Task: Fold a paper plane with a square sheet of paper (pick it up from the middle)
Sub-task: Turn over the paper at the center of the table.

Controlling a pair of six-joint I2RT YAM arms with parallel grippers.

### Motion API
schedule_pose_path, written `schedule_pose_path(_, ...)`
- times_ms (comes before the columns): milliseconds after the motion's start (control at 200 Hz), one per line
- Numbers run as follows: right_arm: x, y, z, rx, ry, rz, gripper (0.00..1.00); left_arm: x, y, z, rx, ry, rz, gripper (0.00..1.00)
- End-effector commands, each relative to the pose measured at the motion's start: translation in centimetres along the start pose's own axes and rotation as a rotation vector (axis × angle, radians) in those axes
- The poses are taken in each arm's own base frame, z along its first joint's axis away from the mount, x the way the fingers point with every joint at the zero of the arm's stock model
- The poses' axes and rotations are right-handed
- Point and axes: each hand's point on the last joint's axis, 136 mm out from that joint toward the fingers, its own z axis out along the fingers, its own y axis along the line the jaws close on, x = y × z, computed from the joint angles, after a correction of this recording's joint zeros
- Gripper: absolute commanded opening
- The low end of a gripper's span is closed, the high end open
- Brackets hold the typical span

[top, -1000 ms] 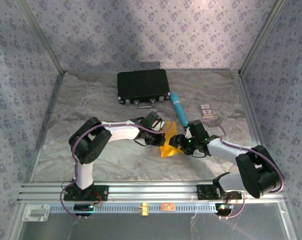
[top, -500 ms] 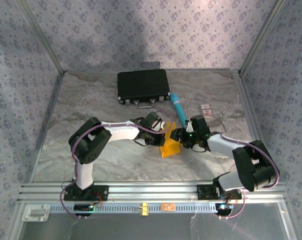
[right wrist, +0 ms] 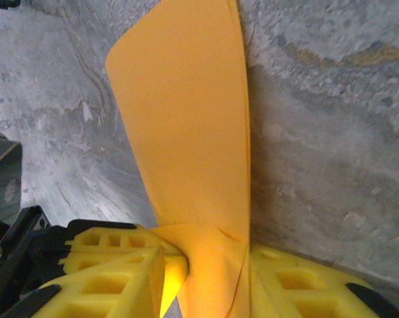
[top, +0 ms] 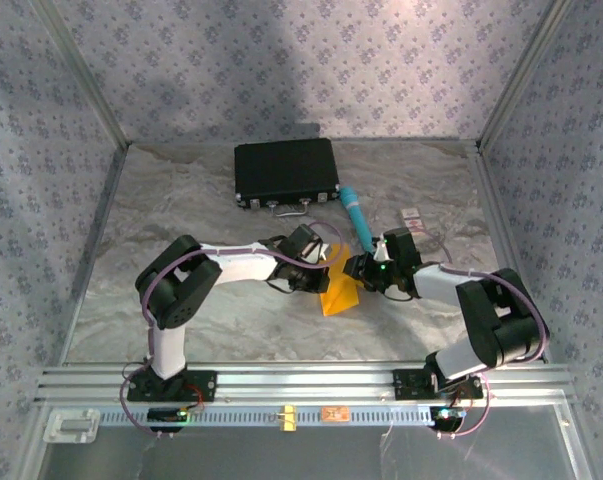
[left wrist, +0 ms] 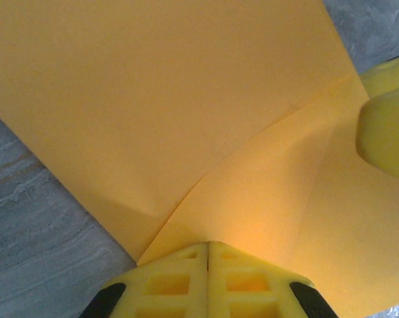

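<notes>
Two robot arms meet over a half-folded orange-yellow sheet of paper (top: 341, 297) at the centre of a marbled grey table (top: 181, 200), as seen from the overhead camera. The left gripper (top: 327, 268) reaches in from the left of the frame and the right gripper (top: 360, 272) from the right. They are almost nose to nose. The sheet's upper edge is lifted between them, and its lower part slopes down to the tabletop just below the centre of the frame.

In the left wrist camera, the left gripper's yellow fingers (left wrist: 166, 285) are pressed together at the bottom edge of the frame. They pinch the sheet where a crease runs up and to the right. The paper spreads across most of that frame, and a yellow finger (left wrist: 388, 132) of the right gripper lies against it at the right edge.

In the right wrist camera, the sheet rises as a tall curved flap from bottom centre to the top of the frame. Its lower end is between the right gripper's two yellow fingers (right wrist: 113, 271), which are closing onto the folded layers.

Behind the arms, at upper centre of the overhead frame, a black case (top: 286, 172) lies flat. A teal tube (top: 357, 218) lies just to its lower right, near the right gripper, and a small card (top: 412, 220) sits a little further right.
</notes>
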Motion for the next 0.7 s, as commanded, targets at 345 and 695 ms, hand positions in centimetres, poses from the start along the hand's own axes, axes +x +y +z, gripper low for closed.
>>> schedule_pose_path(345, -0.1, -0.9, 0.1, -0.032, 0.010, -0.014, 0.14, 1.1, 0.3, -0.4, -0.031, 0.034, -0.028, 0.09)
schedule_pose_path(695, -0.3, -0.5, -0.2, -0.047, 0.009, -0.034, 0.03, -0.2, -1.1, -2.1, -0.005, -0.018, -0.010, 0.14)
